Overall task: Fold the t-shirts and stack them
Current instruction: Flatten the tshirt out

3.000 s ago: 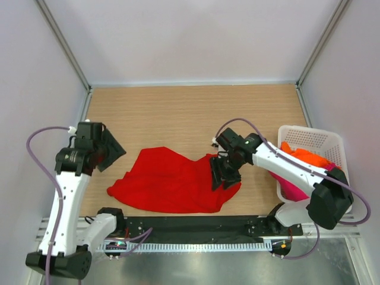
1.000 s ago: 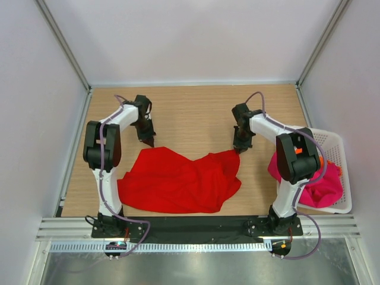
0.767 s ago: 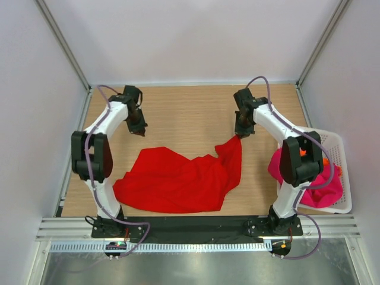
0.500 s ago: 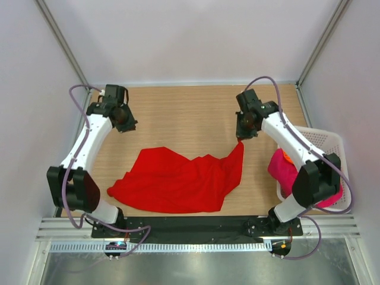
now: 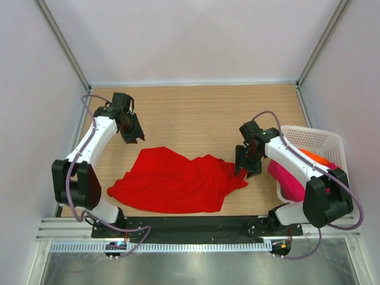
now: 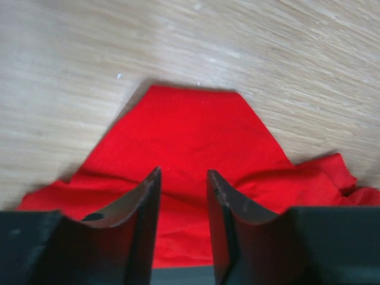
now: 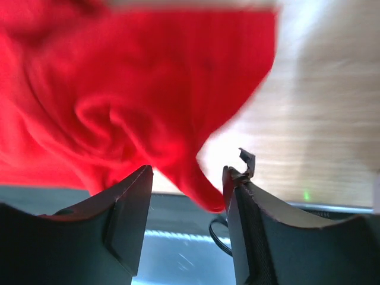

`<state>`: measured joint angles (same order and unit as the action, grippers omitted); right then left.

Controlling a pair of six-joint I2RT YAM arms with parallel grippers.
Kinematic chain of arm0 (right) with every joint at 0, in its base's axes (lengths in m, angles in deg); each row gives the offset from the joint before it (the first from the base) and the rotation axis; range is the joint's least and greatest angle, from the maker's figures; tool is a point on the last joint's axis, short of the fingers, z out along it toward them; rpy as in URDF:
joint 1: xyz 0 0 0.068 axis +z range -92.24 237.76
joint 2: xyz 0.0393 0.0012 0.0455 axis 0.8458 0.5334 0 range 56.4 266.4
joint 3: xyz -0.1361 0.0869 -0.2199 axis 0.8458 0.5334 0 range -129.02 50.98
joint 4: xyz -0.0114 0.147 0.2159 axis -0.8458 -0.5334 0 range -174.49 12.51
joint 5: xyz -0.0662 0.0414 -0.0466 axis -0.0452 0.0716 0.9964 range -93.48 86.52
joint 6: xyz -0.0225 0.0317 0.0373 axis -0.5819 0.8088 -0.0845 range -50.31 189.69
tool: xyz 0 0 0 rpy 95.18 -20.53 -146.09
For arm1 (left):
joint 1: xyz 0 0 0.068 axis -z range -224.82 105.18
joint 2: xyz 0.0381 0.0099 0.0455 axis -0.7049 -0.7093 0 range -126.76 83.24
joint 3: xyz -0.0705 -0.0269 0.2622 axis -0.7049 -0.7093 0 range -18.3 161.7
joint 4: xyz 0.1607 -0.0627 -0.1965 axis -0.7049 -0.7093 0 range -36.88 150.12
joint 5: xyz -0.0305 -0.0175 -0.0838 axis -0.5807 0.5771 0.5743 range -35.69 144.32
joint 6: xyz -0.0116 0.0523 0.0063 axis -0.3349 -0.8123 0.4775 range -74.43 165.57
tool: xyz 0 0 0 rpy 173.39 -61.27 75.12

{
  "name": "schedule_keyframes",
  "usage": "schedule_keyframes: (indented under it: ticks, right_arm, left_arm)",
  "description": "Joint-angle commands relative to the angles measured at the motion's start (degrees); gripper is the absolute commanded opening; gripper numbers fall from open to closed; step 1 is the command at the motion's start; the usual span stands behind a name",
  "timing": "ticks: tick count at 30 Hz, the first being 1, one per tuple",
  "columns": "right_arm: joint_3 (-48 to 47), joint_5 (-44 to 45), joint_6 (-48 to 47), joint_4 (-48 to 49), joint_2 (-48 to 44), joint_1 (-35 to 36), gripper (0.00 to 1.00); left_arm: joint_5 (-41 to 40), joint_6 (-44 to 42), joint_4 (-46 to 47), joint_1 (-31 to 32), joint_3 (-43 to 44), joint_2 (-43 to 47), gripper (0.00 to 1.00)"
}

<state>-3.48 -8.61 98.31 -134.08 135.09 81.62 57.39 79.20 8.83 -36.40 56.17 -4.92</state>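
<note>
Your left gripper (image 5: 133, 135), at 10 o'clock of the red t-shirt (image 5: 178, 184), is spread and empty. Your right gripper (image 5: 244, 169), at 3 o'clock, is spread, with a tip of the cloth between its fingers.

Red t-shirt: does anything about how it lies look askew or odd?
Yes. The red t-shirt lies rumpled, not flat, its right end bunched at the right claw. A pink t-shirt also droops over the basket wall.

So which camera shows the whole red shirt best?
The top view: the red t-shirt lies whole and crumpled on the table there. The left wrist view catches only one flap; the right wrist view only a blurry bunched edge.
</note>
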Motion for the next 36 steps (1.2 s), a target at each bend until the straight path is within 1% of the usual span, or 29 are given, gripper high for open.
schedule_keyframes:
  ticks: [1, 3, 5, 8, 13, 15, 20, 22, 26, 31, 32, 34, 35, 36]
  right_arm:
    - [-5.82, 0.12, -1.11, 2.20, 2.06, -5.57, 0.58]
    - [-7.32, 0.12, -1.20, 1.76, 3.91, -6.02, 0.59]
    - [-7.77, -0.41, -0.33, 1.49, 5.06, -6.19, 0.59]
    - [-6.11, -1.37, 1.52, 1.23, 4.19, -6.19, 0.61]
    - [-1.02, -0.68, 2.14, 1.14, 1.81, -6.28, 0.62]
    - [-0.04, -1.98, 1.97, 1.49, 2.07, -6.19, 0.62]
    - [0.49, -4.19, 1.61, 3.07, 4.09, -6.19, 0.62]
    - [0.49, -4.28, 1.09, 2.64, 5.49, -6.19, 0.62]
    - [1.81, -6.21, 0.38, 3.77, 6.55, -6.19, 0.63]
    - [2.78, -7.44, -0.14, 6.32, 8.84, -5.84, 0.65]
    - [2.86, -7.79, 0.03, 6.76, 9.63, -5.84, 0.65]
    - [2.16, -7.97, -0.23, 8.60, 10.68, -5.84, 0.65]
    - [1.64, -7.54, -0.15, 9.22, 11.56, -5.84, 0.63]
    - [0.16, -6.14, -0.06, 9.40, 13.13, -5.84, 0.60]
  left_arm:
    - [0.89, -3.03, 0.14, 1.77, 5.32, -4.99, 0.41]
    - [0.45, -5.14, -1.00, 2.21, 8.56, -8.50, 0.46]
    - [-0.17, -6.55, -1.88, 2.65, 10.42, -10.71, 0.47]
    - [0.00, -8.84, -2.76, 3.00, 12.71, -14.22, 0.49]
    - [-1.22, -11.39, -2.59, 4.05, 12.36, -18.62, 0.51]
    - [-1.66, -11.65, -2.06, 4.32, 12.01, -20.03, 0.51]
    - [-2.63, -12.88, -1.45, 5.37, 12.01, -24.07, 0.52]
    - [-4.47, -12.88, -0.92, 5.98, 12.18, -25.04, 0.52]
    - [-3.69, -12.88, 0.92, 6.69, 12.89, -27.32, 0.52]
    - [-3.34, -12.80, 0.49, 7.31, 14.82, -31.46, 0.51]
    - [-1.33, -12.71, 0.57, 7.31, 14.82, -31.63, 0.46]
    - [-0.87, -12.27, 0.92, 7.39, 14.38, -31.46, 0.37]
    - [-0.96, -12.10, 0.84, 7.39, 14.55, -31.29, 0.30]
    - [-0.96, -12.09, 0.93, 7.39, 14.56, -31.11, 0.13]
